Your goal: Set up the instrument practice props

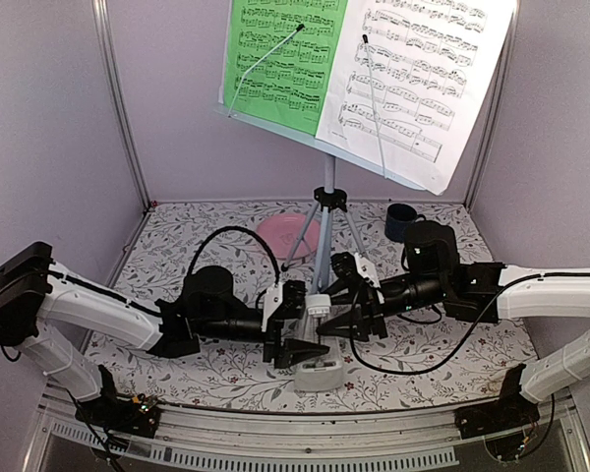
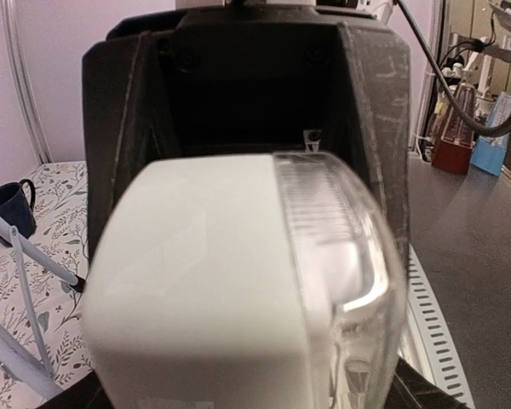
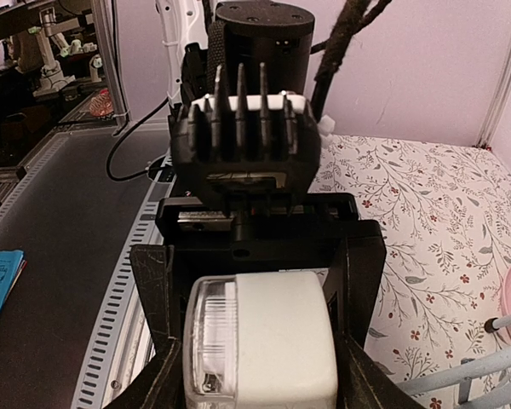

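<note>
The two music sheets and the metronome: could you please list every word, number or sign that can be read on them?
No text can be read.
green music sheet: staves of notes only, too small to read.
white music sheet: the same.
white metronome: no label shows; its clear front is blurred.
</note>
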Robot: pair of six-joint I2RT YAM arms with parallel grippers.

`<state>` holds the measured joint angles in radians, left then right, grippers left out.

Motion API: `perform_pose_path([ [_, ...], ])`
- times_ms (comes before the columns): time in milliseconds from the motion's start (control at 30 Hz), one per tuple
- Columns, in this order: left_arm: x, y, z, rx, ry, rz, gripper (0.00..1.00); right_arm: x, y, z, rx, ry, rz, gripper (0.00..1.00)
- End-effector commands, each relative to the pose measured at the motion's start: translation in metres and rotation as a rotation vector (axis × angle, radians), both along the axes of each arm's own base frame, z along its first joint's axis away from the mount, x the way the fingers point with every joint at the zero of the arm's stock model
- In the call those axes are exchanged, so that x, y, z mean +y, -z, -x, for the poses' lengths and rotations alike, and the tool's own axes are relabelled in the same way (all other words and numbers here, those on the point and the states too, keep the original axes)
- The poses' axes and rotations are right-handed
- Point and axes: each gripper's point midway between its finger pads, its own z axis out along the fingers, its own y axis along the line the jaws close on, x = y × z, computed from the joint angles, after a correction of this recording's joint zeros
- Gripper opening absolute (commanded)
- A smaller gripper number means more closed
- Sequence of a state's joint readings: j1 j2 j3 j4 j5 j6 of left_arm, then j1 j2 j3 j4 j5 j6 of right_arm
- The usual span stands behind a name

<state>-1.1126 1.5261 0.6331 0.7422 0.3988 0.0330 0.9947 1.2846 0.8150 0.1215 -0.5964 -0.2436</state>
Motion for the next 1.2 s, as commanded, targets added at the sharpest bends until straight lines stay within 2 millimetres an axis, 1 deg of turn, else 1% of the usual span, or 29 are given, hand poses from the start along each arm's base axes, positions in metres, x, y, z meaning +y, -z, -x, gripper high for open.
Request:
perform_pose_path([
  [0, 0.008, -0.007, 0.002, -0.015, 0.015, 0.016, 0.73, 0.009, -0.063, -0.003, -0.109, -0.010, -0.180, 0.12],
  [133, 0.016, -0.017, 0.003, -0.043, 0.012, 0.057, 0.66, 0.009, -0.063, -0.002, -0.107, -0.012, -0.180, 0.14],
  [167, 0.019, -0.020, 0.004, -0.056, 0.015, 0.072, 0.64, 0.009, -0.062, -0.002, -0.106, -0.013, -0.179, 0.17],
  [233, 0.025, -0.025, 0.005, -0.070, 0.018, 0.098, 0.57, 0.009, -0.061, -0.002, -0.100, -0.012, -0.177, 0.25],
  [300, 0.030, -0.025, 0.004, -0.074, 0.027, 0.106, 0.50, 0.009, -0.059, -0.003, -0.094, -0.008, -0.175, 0.28],
  [333, 0.031, -0.025, 0.005, -0.074, 0.037, 0.107, 0.47, 0.009, -0.058, -0.003, -0.090, -0.006, -0.172, 0.33],
  [367, 0.033, -0.025, 0.005, -0.075, 0.047, 0.109, 0.45, 0.009, -0.057, -0.004, -0.084, 0.001, -0.171, 0.41],
  [500, 0.039, -0.024, 0.010, -0.068, 0.096, 0.122, 0.37, 0.005, -0.051, -0.005, -0.067, 0.026, -0.166, 0.58],
  [600, 0.042, -0.024, 0.010, -0.066, 0.108, 0.128, 0.32, 0.000, -0.044, -0.006, -0.054, 0.047, -0.164, 0.62],
  [667, 0.042, -0.019, 0.007, -0.066, 0.101, 0.115, 0.29, -0.001, -0.042, -0.005, -0.047, 0.054, -0.163, 0.63],
  [733, 0.041, -0.012, 0.004, -0.059, 0.099, 0.099, 0.28, 0.000, -0.041, -0.007, -0.047, 0.056, -0.163, 0.58],
  [767, 0.041, -0.009, 0.003, -0.058, 0.098, 0.093, 0.28, 0.001, -0.040, -0.007, -0.047, 0.054, -0.161, 0.57],
  [867, 0.041, -0.002, 0.003, -0.056, 0.103, 0.097, 0.28, 0.006, -0.038, -0.009, -0.042, 0.047, -0.155, 0.62],
  [933, 0.043, -0.003, 0.002, -0.056, 0.096, 0.117, 0.28, 0.007, -0.036, -0.009, -0.030, 0.048, -0.149, 0.65],
  [1000, 0.044, -0.005, 0.001, -0.061, 0.087, 0.135, 0.29, 0.005, -0.029, -0.008, -0.018, 0.046, -0.137, 0.68],
  [1100, 0.042, -0.001, -0.002, -0.066, 0.075, 0.128, 0.33, 0.003, -0.020, -0.007, -0.002, 0.053, -0.117, 0.71],
  [1167, 0.042, 0.005, -0.003, -0.064, 0.072, 0.113, 0.36, 0.002, -0.018, -0.006, 0.007, 0.053, -0.111, 0.71],
])
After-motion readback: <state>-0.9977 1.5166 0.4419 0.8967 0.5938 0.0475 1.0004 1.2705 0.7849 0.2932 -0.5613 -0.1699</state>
